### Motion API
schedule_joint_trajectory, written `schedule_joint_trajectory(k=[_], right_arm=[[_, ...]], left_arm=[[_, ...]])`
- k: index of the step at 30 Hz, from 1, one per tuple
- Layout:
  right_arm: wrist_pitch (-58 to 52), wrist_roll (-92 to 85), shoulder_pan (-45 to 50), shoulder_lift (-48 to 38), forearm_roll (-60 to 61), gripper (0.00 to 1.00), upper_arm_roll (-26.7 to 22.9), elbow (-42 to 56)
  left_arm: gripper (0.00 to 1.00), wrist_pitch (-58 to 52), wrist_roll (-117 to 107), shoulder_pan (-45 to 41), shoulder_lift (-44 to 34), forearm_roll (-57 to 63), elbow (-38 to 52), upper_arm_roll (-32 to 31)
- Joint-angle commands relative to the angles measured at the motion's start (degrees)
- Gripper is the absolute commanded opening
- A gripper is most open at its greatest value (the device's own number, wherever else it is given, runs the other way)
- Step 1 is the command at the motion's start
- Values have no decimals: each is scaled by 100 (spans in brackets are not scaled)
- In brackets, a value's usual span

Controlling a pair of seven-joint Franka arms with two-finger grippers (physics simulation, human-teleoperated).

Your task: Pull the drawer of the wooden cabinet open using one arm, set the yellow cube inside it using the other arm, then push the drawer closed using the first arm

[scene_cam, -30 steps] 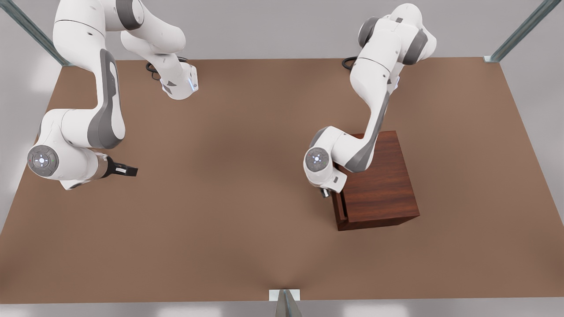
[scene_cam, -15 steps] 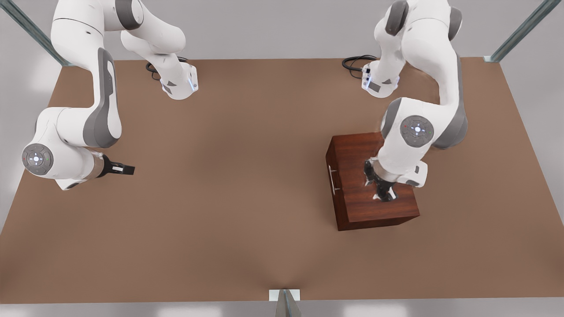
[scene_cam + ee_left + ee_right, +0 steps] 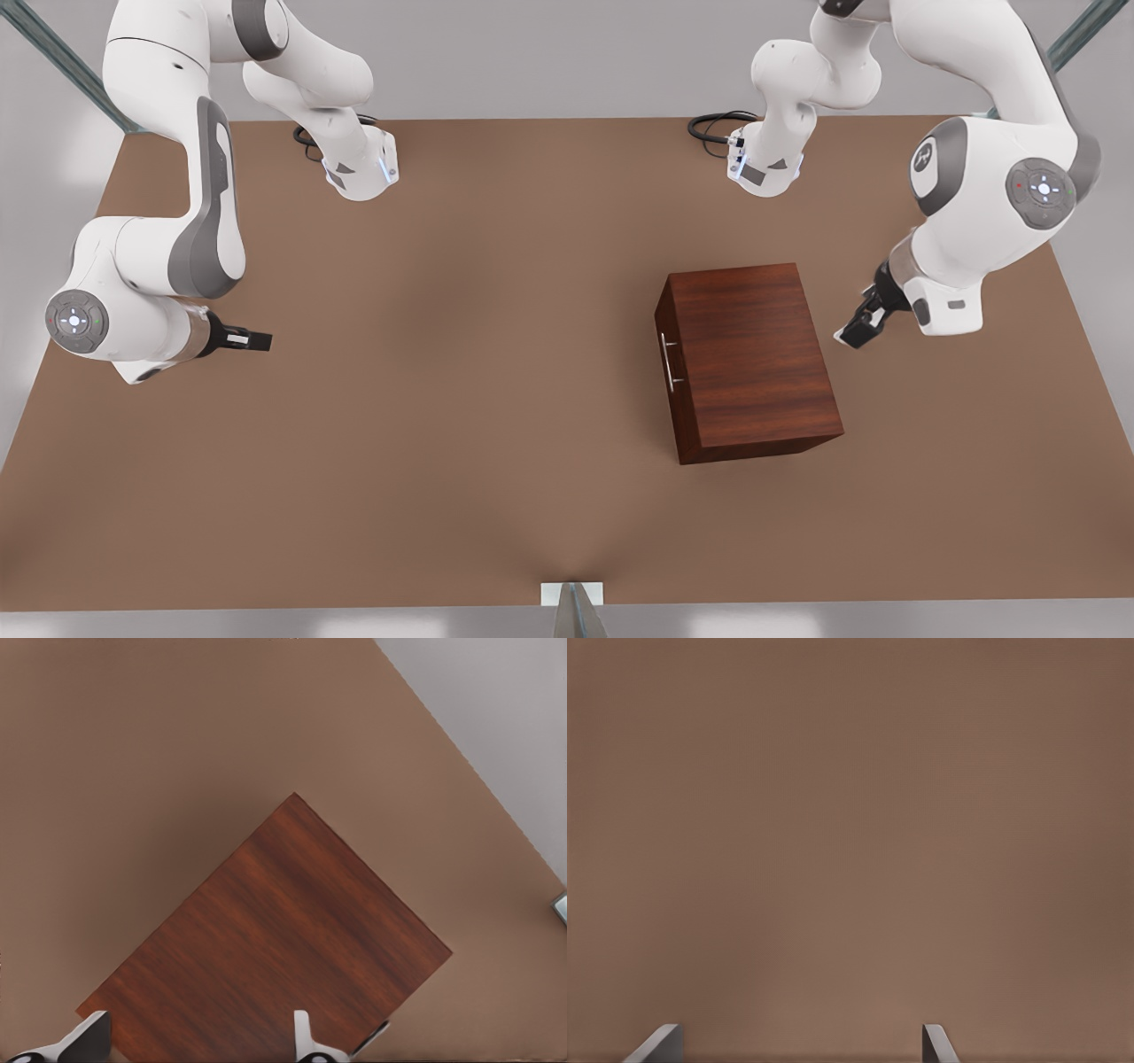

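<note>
Now that the left hand has swung away from the boxy dark reddish-brown wood-grain cabinet, the closing step looks finished. A second ago this arm was bent down at the cabinet's front with the shallow dark reddish-brown drawer showing as a narrow gap. Half a second ago the hand hung over the cabinet's top. It now sits off the cabinet's side toward the front view's right, near but not touching. Its fingers are spread and grasp nothing, as the left wrist view shows, where the cabinet's top fills the middle beyond the fingertips.

The drawer front is flush with the cabinet body, and its slim silver bar handle stands free with nothing on it. I judge the small yellow cube to be inside the closed drawer, since the brown surface around the cabinet is bare, though the inside is hidden.

The right hand waits well apart on the front view's left. It has hardly moved over the second. Its fingers are also released and empty over plain surface.

Judging by this, all three steps appear done and the left arm's retreat is the last motion. What I cannot check is whether the drawer is fully seated.
</note>
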Motion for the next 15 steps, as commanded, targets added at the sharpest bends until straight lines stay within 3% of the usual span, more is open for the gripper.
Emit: schedule_joint_trajectory(k=[1,15], right_arm=[[-3,-101,9,-6,3,100,0,2],[-11,-92,9,-6,3,100,0,2]], left_arm=[[100,117,5970,55,-3,44,8,8],[100,29,5944,-77,6,44,17,8]])
